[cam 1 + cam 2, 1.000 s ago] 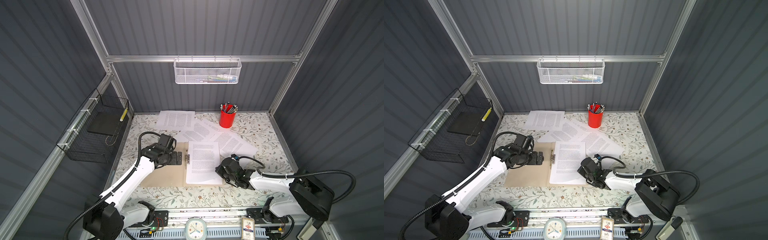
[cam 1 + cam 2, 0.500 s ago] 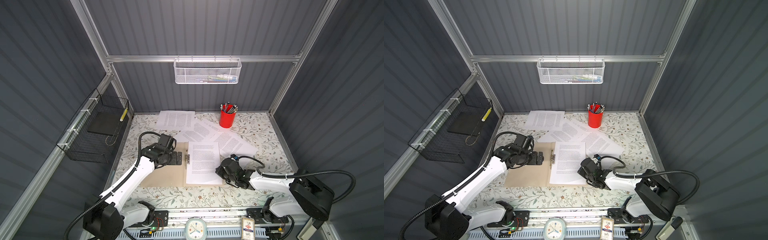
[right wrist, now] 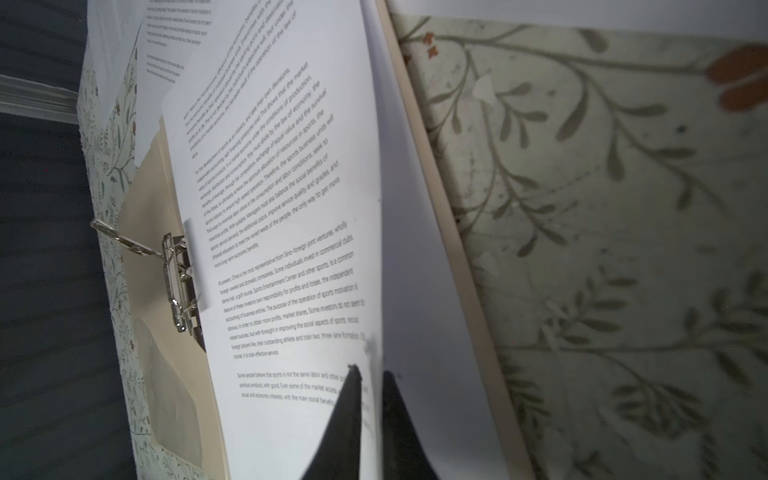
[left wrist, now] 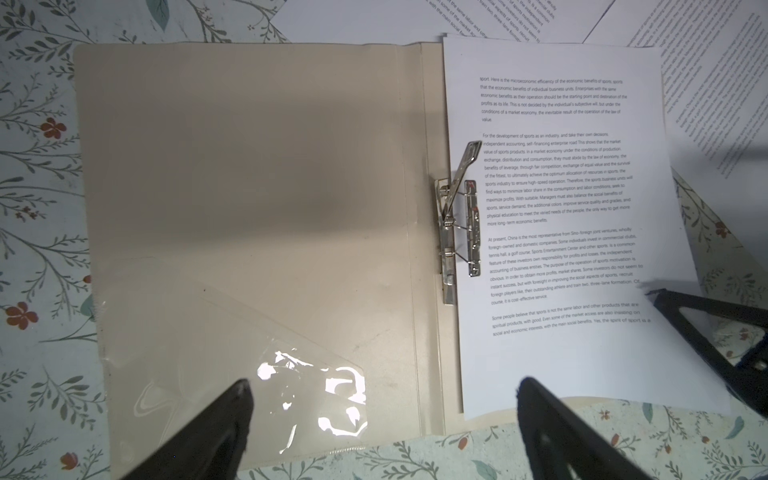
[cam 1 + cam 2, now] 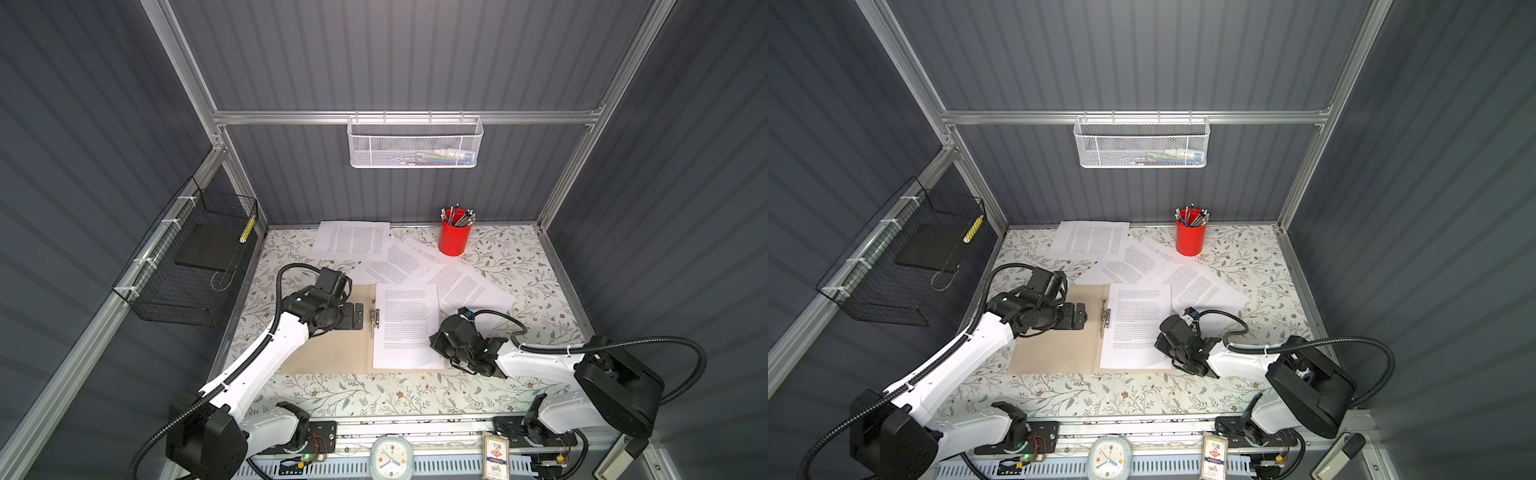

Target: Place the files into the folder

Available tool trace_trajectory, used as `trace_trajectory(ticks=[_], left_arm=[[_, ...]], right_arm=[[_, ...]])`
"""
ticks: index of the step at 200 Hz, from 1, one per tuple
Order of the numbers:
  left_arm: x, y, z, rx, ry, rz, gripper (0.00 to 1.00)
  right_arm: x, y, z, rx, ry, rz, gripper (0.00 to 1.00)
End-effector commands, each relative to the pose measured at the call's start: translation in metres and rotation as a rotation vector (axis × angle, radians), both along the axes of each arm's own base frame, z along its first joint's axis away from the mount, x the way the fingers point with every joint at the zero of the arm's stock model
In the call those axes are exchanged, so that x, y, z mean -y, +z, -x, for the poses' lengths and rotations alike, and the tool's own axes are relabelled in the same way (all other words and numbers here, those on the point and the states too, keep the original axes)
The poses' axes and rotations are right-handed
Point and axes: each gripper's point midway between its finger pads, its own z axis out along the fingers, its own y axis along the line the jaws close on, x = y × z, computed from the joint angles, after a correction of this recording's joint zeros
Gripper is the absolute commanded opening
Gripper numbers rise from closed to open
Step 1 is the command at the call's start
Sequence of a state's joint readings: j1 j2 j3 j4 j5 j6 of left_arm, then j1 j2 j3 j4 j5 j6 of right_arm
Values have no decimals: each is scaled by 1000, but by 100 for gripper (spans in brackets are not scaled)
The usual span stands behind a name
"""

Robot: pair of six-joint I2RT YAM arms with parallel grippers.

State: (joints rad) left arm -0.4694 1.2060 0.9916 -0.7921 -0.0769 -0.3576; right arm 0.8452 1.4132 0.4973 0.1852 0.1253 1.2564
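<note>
The tan folder (image 5: 328, 353) (image 5: 1054, 349) lies open on the flowered table, its metal clip (image 5: 375, 318) (image 4: 457, 224) raised along the spine. One printed file sheet (image 5: 405, 324) (image 4: 561, 249) (image 3: 291, 208) lies on the folder's right half. My right gripper (image 5: 435, 344) (image 3: 372, 370) is at that sheet's right edge, jaws parted a little, with the lifted paper edge standing between them. My left gripper (image 5: 353, 316) (image 4: 382, 386) hovers wide open over the folder's left half, holding nothing. More files (image 5: 353, 243) (image 5: 465, 286) lie loose behind the folder.
A red pen cup (image 5: 455, 239) stands at the back among the loose sheets. A black wire basket (image 5: 195, 266) holding a flat black slab (image 5: 208, 249) hangs on the left wall. A white mesh basket (image 5: 415, 143) hangs on the back rail.
The right gripper's jaws have parted slightly at the sheet's edge. Both arms stay where they were.
</note>
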Motion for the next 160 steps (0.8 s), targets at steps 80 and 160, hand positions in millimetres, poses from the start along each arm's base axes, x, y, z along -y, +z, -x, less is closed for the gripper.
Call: trace_trajectory(ticks=[80,160], left_arm=[[-1,2,3,3,-19,9,100],[12,17,3,45,-65,90,100]], right_arm=[[5,4,5,-26,17,72,99],[55,55,-25,125,55,244,99]])
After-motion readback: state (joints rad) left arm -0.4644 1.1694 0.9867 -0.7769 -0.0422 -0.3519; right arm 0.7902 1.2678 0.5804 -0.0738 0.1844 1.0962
